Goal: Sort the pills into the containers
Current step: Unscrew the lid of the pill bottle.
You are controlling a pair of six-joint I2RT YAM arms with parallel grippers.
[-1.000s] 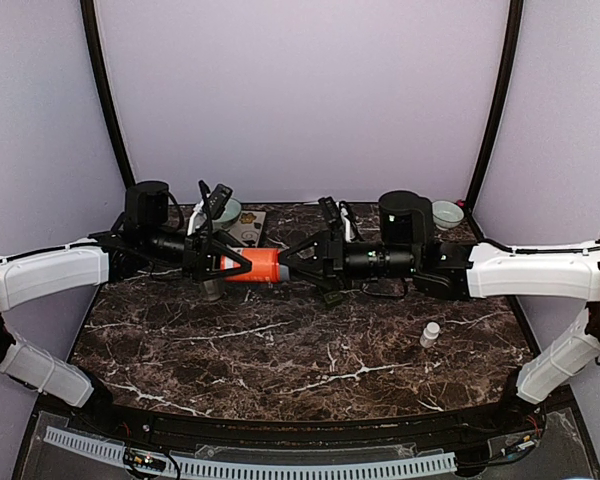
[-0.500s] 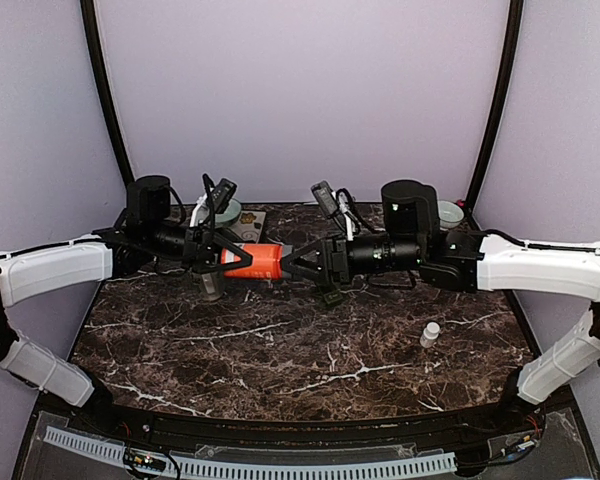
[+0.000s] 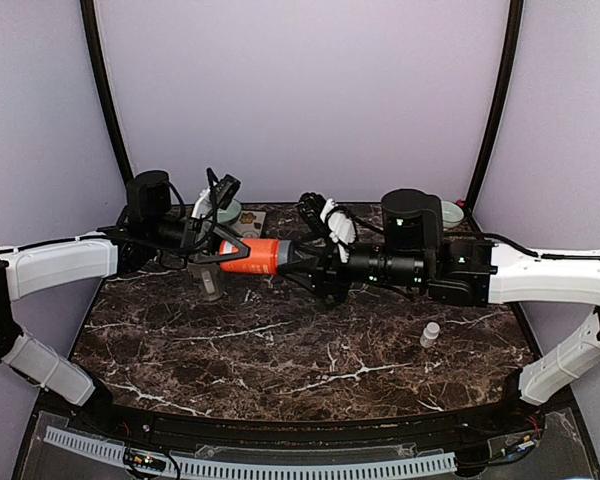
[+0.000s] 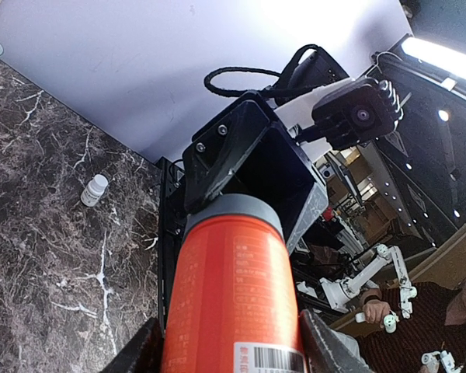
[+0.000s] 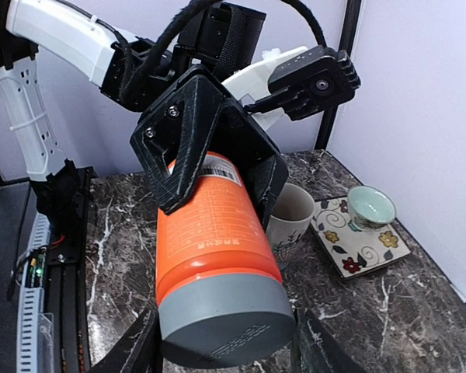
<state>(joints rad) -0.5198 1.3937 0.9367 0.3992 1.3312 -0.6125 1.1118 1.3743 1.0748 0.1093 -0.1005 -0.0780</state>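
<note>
An orange bottle (image 3: 252, 257) with a grey cap (image 3: 283, 258) hangs level above the table between both arms. My left gripper (image 3: 228, 256) is shut on its orange body (image 4: 233, 287); the fingers (image 4: 140, 353) press on both sides. My right gripper (image 3: 298, 263) is shut on the grey cap (image 5: 225, 315), a finger (image 5: 311, 350) on either side of it. No pills show in any view. A mug (image 5: 293, 214) stands on the table just under the bottle.
A flowered square plate (image 5: 349, 256) with a small green bowl (image 5: 371, 206) lies behind the mug (image 3: 211, 285). A small white bottle (image 3: 430, 334) stands at the right of the marble table (image 3: 280, 350). Another bowl (image 3: 447, 212) sits at the back right.
The right wrist has rolled around the cap, its camera swinging upward. The bottle has shifted slightly up. The left gripper keeps its hold.
</note>
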